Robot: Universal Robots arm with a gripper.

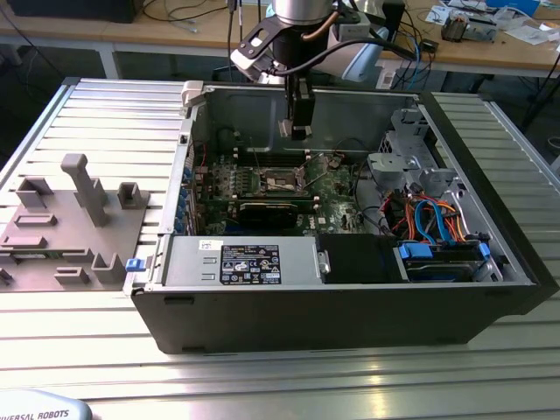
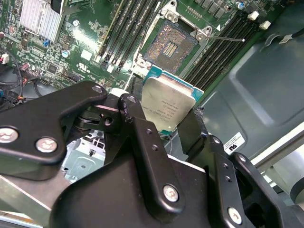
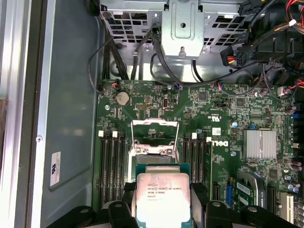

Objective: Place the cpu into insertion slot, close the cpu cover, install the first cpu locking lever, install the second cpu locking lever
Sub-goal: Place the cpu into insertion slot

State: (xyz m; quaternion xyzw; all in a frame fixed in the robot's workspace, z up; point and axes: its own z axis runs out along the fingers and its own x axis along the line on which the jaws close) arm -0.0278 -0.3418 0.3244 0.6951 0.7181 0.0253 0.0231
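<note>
Ribbed aluminium makes up the counter (image 1: 262, 385), and on it lies an open black metal computer case (image 1: 350, 306) with a flat green motherboard (image 1: 337, 188) on its floor. A grey moulded fixture plate (image 1: 70, 227) sits on the counter at the exterior view's left, right beside the case. The arm's black claw (image 1: 300, 131) hangs inside the case above the board. In the second wrist view the claw (image 2: 164, 124) is clamped on the small flat square cpu (image 2: 167, 105) with a silver-grey metal top and a green rim. One black finger (image 2: 137, 128) presses on each opposite edge. The chip is held about level, off the board and touching nothing but the fingers. The square insertion slot (image 2: 170, 46), with its dark centre of fine contacts and shiny metal rim, lies bare on the board near the chip, between two banks of long narrow black memory slots (image 2: 126, 28). In the first wrist view the cpu (image 3: 163, 197) is just short of the socket. The thin silvery cpu cover (image 3: 155, 123), a frame with a square window, seems to stand raised at the socket's far edge, though the angle makes that hard to judge. A thin wire lever (image 2: 227, 39) sticks out beside the socket.
</note>
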